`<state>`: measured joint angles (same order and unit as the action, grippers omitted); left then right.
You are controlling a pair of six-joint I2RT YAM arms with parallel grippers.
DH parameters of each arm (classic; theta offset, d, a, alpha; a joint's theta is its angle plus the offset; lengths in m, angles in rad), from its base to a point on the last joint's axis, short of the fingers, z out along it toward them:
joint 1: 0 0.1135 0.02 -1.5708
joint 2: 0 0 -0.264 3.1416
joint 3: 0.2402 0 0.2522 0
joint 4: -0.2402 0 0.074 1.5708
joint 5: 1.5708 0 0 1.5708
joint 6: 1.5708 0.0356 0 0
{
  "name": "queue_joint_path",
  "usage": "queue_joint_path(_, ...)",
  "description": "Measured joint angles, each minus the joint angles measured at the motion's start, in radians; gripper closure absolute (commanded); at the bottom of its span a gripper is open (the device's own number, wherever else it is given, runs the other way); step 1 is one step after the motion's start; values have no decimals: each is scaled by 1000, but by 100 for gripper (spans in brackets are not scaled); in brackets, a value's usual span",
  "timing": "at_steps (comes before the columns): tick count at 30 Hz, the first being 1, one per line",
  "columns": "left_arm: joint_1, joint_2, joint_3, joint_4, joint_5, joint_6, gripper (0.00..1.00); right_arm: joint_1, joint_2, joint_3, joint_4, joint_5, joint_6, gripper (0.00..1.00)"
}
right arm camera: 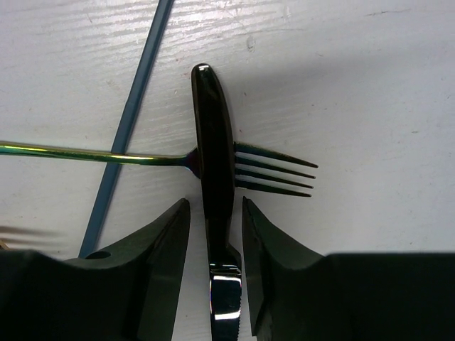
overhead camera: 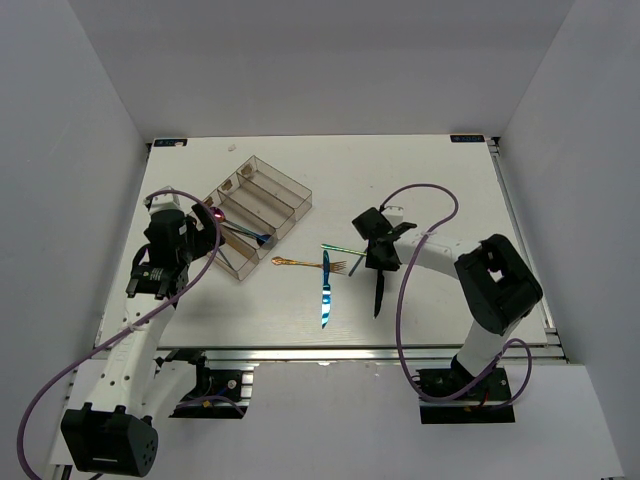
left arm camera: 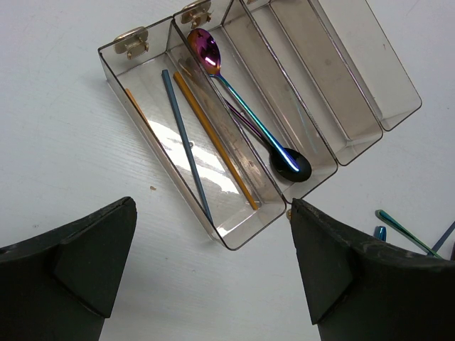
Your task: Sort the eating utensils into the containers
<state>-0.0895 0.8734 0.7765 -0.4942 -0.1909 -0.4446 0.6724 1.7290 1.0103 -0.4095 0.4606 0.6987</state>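
Right gripper (right arm camera: pixel 215 202) straddles black knife (right arm camera: pixel 212 128) at lower centre, slim gaps both sides, not clamped. Knife lies across fork (right arm camera: pixel 277 170). Left gripper (left arm camera: pixel 213 206) spread wide by tray (left arm camera: pixel 355 85).

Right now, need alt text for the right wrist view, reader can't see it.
The right hand straddles a black knife on the white table, with a narrow gap beside each finger. The knife lies across the neck of an iridescent fork, and a blue chopstick runs diagonally at left.
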Motion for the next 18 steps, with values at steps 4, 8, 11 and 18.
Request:
queue_joint_path(4, 0, 0, 0, 0, 0, 0, 2, -17, 3, 0, 18, -12, 6, 63)
queue_joint_path(8, -3, 0, 0, 0, 0, 0, 2, -32, 3, -8, 48, -34, 9, 66)
queue_joint_path(11, -5, 0, 0, 0, 0, 0, 2, -36, 2, -14, 65, -39, 9, 74)
queue_joint_path(18, -5, 0, 0, 0, 0, 0, 2, -37, 2, -14, 69, -32, 21, 100)
